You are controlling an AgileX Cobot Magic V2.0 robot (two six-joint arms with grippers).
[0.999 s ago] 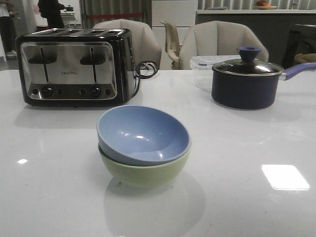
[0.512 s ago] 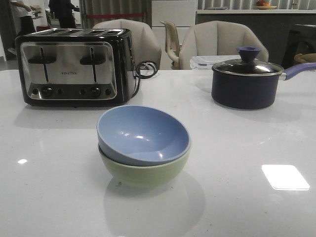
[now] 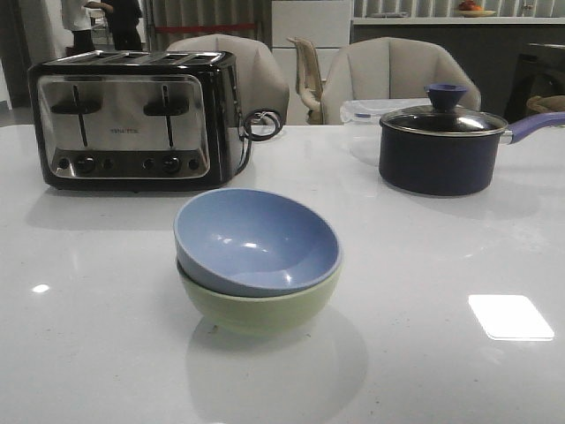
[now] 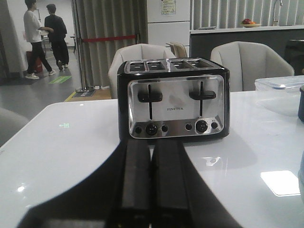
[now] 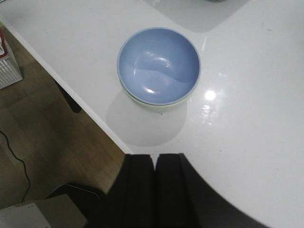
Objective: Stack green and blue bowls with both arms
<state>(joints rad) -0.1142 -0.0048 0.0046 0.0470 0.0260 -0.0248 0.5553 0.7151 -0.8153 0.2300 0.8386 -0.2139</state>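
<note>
Nothing on the table [image 3: 441,265] has shifted since a second ago. In front of the toaster [image 3: 132,119], the blue bowl [image 3: 256,240] sits tilted inside the green bowl [image 3: 260,309]. Left gripper [image 4: 150,156] and right gripper [image 5: 155,170] both have fingers pressed together, holding nothing.

A chrome-and-black four-slot toaster [image 3: 134,119] stands toward the white surface's [image 3: 424,265] far left edge. A dark blue lidded saucepan [image 3: 441,146] sits far right, a clear container [image 3: 371,109] behind it.
</note>
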